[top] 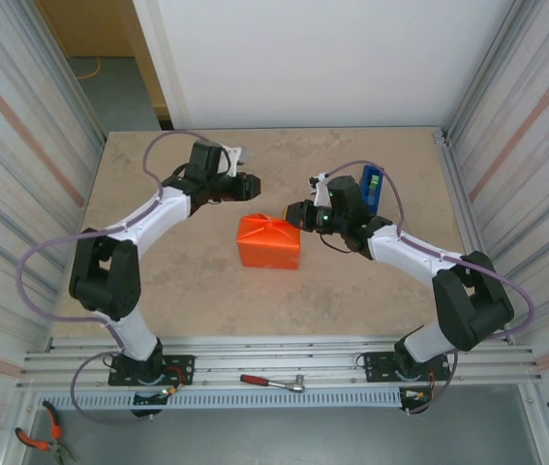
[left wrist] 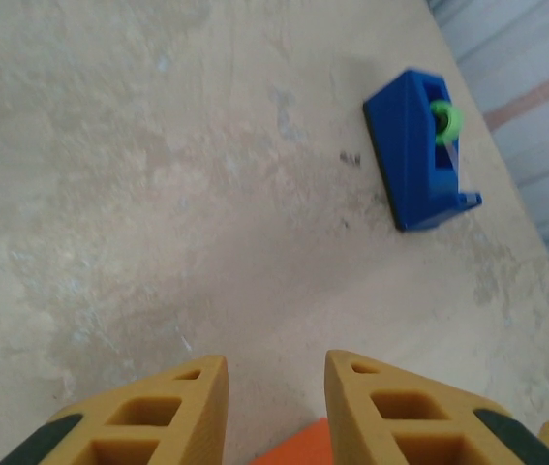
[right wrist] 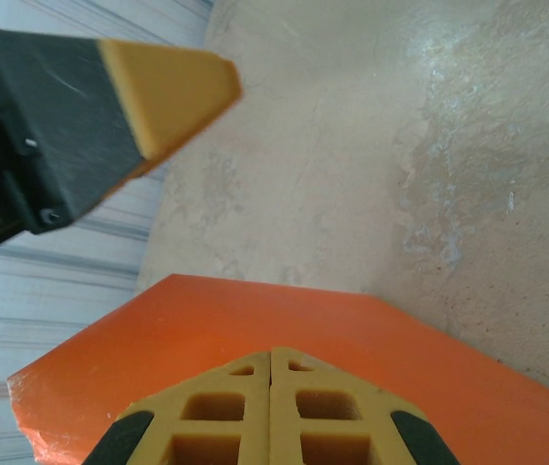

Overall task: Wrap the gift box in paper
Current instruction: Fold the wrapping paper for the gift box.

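The orange paper sits folded into a boxy parcel at the middle of the table; the gift box is hidden under it. My right gripper is at the parcel's far right corner. In the right wrist view it is shut, fingertips together over the orange paper, with nothing visible between them. My left gripper hovers just beyond the parcel's far edge. In the left wrist view it is open over bare table, with an orange corner of paper below. One left finger shows in the right wrist view.
A blue tape dispenser stands on the table behind the right arm. Ribbed metal walls close in both sides. A red-handled tool lies on the front rail, and orange pliers lie at the near left.
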Action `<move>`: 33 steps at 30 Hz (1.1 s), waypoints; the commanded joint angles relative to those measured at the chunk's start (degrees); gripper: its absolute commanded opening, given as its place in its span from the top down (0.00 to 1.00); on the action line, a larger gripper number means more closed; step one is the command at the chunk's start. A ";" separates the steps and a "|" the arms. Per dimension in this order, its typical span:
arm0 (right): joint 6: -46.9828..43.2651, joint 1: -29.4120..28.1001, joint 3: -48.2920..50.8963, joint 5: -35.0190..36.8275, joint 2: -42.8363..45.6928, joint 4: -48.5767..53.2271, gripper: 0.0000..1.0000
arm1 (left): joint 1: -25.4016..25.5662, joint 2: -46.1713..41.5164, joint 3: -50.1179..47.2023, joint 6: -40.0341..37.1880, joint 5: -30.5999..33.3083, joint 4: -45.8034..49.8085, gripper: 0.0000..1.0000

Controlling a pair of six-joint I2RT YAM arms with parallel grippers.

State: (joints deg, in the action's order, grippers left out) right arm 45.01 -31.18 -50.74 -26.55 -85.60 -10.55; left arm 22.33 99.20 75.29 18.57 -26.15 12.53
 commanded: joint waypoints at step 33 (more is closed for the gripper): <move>1.22 0.07 5.97 0.35 -3.27 15.98 1.00 | 0.44 -3.35 3.58 -12.36 -17.84 22.94 0.83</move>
State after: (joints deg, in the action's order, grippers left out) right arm 45.01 -30.72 -49.98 -26.55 -85.56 -12.01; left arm 22.46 98.39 79.48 8.43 -42.00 33.08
